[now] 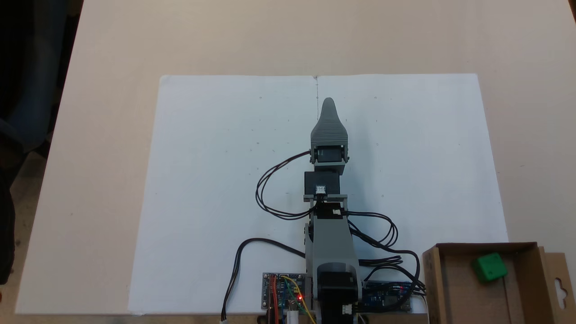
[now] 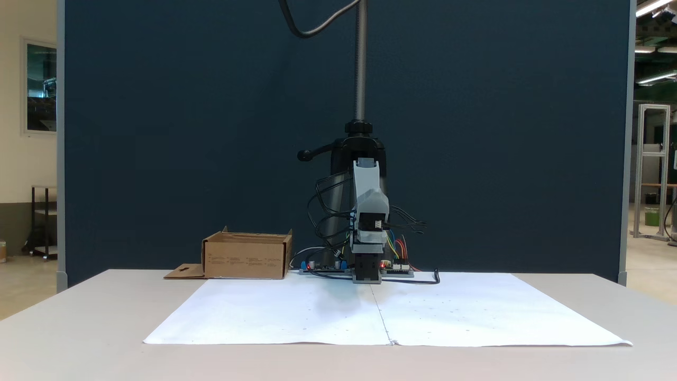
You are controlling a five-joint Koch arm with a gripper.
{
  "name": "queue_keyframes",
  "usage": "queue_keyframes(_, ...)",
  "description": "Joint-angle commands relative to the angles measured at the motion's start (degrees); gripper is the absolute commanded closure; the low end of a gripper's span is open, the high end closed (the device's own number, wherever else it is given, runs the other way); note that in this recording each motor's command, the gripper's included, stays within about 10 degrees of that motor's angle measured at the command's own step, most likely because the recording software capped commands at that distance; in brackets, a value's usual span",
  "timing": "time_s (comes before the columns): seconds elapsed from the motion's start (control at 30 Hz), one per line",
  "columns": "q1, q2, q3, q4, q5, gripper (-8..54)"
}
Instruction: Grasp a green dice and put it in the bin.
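Note:
The green dice [image 1: 489, 267] lies inside the bin [image 1: 454, 288], close to its far wall in a fixed view. That bin is a shallow brown cardboard box at the table's lower right, with a slotted flap on its right side. In the other fixed view the bin [image 2: 246, 256] stands left of the arm's base and its walls hide the dice. The arm is folded over the middle of the white paper. My gripper [image 1: 328, 102] points away from the base, well clear of the bin. Its jaws lie one over the other, so a gap cannot be made out. The gripper [image 2: 366, 166] holds nothing that I can see.
White paper [image 1: 216, 180] covers the middle of the beige table. Black cables [image 1: 270, 189] loop left and right of the arm, and circuit boards [image 1: 283, 292] sit at its base. A dark partition [image 2: 158, 132] and a black stand [image 2: 360, 79] rise behind the table.

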Motion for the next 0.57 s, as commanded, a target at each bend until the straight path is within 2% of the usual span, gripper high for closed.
queue_keyframes(0.0,-1.0,6.5,4.1,-9.8,-3.8,1.1)
queue_keyframes(0.53,-1.0,6.5,4.1,-18.2,-3.7,1.1)
